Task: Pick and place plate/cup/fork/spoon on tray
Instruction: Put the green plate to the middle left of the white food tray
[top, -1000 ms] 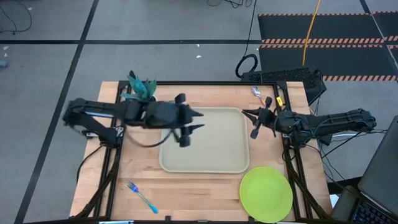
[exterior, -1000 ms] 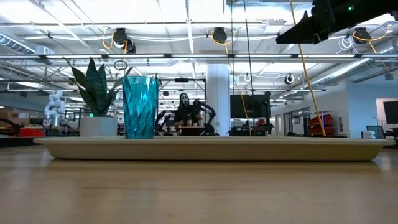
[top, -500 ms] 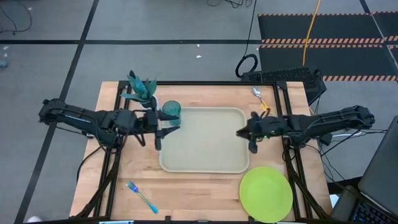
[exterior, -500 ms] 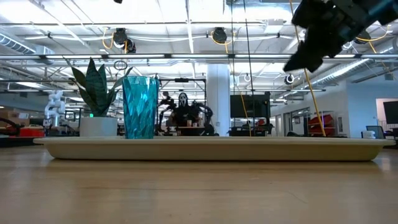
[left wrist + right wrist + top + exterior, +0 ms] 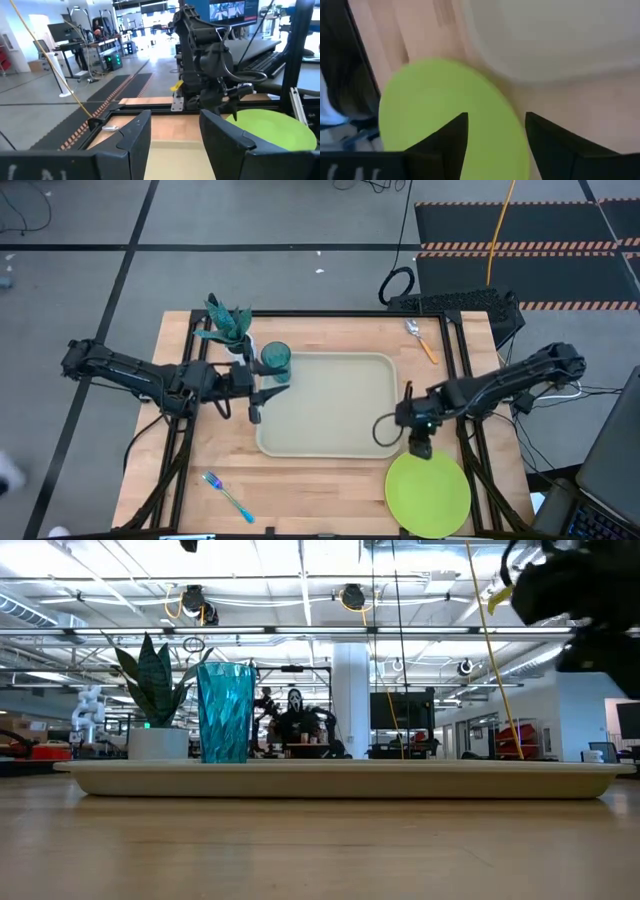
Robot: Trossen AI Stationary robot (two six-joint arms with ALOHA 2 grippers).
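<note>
Right gripper (image 5: 405, 432) hangs with its two dark fingers spread apart and nothing between them, above the near right corner of the tray (image 5: 330, 442), just beside the plate (image 5: 428, 492). In its own wrist view, the fingers (image 5: 447, 137) stand wide with the lime-green plate (image 5: 440, 105) showing below and between them, and the beige tray (image 5: 545, 40) lying beyond it.

Left gripper (image 5: 265, 395) waits at the tray's left rim, its fingers also parted and empty, close to the cup (image 5: 276, 360). From its wrist view, the two fingers (image 5: 135, 137) frame the tray's surface, with the other arm and the green plate (image 5: 272, 127) across from it.

Using the tray as the landmark: the teal-blue cup stands upright at the tray's far left corner; in the low view the cup (image 5: 225, 712) rises from the tray (image 5: 340, 778) near its left end. A white pot with a green plant (image 5: 228, 325) sits on the table just beyond that same corner. The plate lies flat on the wooden table (image 5: 310, 475), off the tray, just past its near right corner. The fork (image 5: 228, 495), with its light blue handle, lies on the table in front of the tray's near left corner, well apart from it. The spoon (image 5: 420, 340), orange-handled, lies on the table beyond the tray's far right corner.
</note>
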